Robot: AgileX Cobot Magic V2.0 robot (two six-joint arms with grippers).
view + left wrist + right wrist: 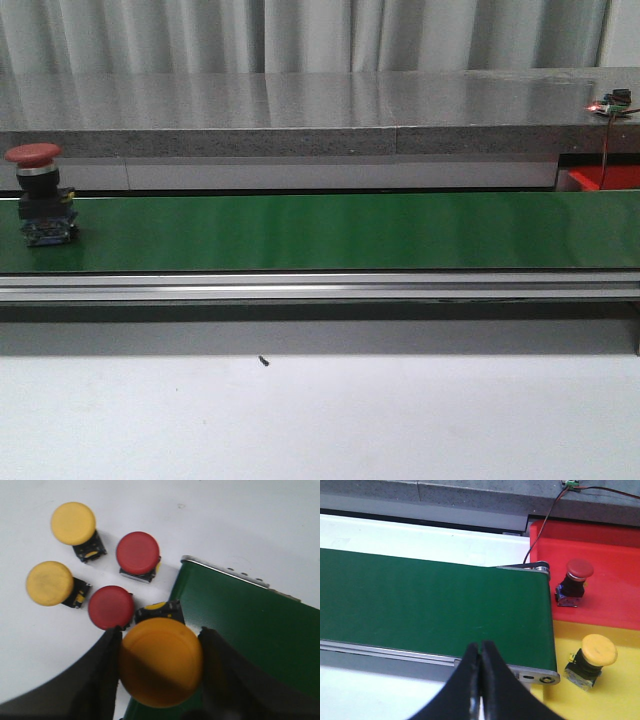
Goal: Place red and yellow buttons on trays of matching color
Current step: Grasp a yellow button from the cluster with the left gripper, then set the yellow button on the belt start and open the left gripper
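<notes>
While the green belt (330, 232) runs across the whole front view, one red button (40, 195) stands upright on its far left end. In the left wrist view, the left gripper (160, 672) holds a big yellow button (161, 661) between its two dark fingers (102, 680), with the jaws closed on its cap, over the end of the belt. Beside the belt end, on the white table (240, 525), stand two yellow buttons (73, 523) and two red buttons (137, 553), close together. In the right wrist view, the right gripper (481, 680) has its jaws pressed together and holds nothing. Past the other belt end lies the red tray (615, 575) with one red button (575, 582) in it, and just beside it the yellow tray (620, 700) with one yellow button (592, 662) in it.
</notes>
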